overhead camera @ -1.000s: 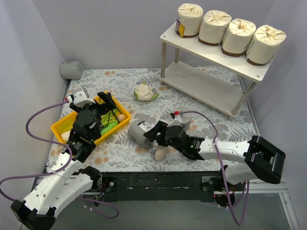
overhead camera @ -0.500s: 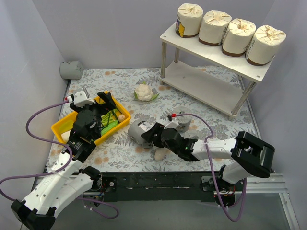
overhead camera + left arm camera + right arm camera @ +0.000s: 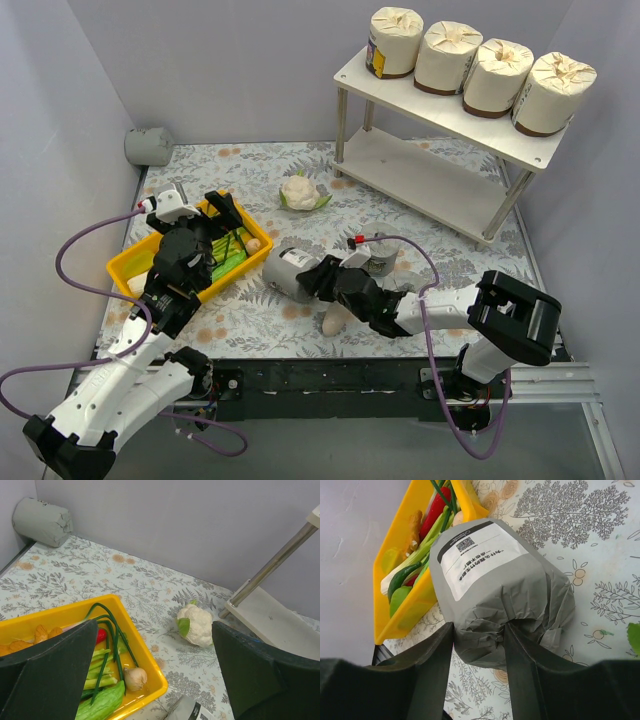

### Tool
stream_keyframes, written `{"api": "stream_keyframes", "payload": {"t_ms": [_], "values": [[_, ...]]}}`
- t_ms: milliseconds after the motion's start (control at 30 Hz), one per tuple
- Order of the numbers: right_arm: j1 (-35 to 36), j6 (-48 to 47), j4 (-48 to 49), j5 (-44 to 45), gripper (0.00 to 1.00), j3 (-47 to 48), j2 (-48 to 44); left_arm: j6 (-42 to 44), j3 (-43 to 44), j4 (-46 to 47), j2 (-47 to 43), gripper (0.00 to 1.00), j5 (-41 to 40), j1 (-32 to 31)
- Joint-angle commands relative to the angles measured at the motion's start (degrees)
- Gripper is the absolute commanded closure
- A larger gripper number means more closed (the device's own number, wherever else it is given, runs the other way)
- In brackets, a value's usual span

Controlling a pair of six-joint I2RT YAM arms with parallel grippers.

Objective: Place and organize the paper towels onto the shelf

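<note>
Right claw (image 3: pixel 479 635) is part open at the crumpled, pleated end of a grey roll (image 3: pixel 495 575), not yet closed on it. That roll lies on its side around the middle of the bench (image 3: pixel 600 555), its far end close to the corner of the yellow tray (image 3: pixel 395 565). The wrap is matte grey paper, all wrinkly where it gathers at the end and smoother along the barrel. There's a white label facing up with a black strip, a QR code and some tiny print I can't read.

A second grey roll (image 3: pixel 41 521) lies on its side in the far left corner, right up against the walls, with the same gathered end. What looks like a third grey one (image 3: pixel 381 263) peeks out just behind the right arm, mostly hidden.

The four cream rolls (image 3: pixel 501 75) stand upright in a row on the top board of the shelf (image 3: pixel 430 180), packed side by side. Their pleats are bunched into a rosette on top and each has a brown band round its base. The leftmost one (image 3: pixel 393 42) wears a colourful yellow-and-blue label.

Left claw (image 3: pixel 154 630) is spread wide and hangs over the tray, which holds greens, something red and a garlic bulb. A cauliflower (image 3: pixel 196 625) sits on the bench between the tray and the shelf.
</note>
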Motion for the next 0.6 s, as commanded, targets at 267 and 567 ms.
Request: {"api": "stream_keyframes", "payload": {"t_ms": [267, 567], "values": [[-0.48, -29.07, -12.12, 2.93, 0.52, 10.41, -2.63, 0.47, -0.15, 0.72, -0.08, 0.02, -0.7, -0.24], [-0.74, -30.23, -20.56, 0.64, 0.31, 15.69, -1.39, 0.38, -0.33, 0.8, -0.34, 0.02, -0.7, -0.24]]}}
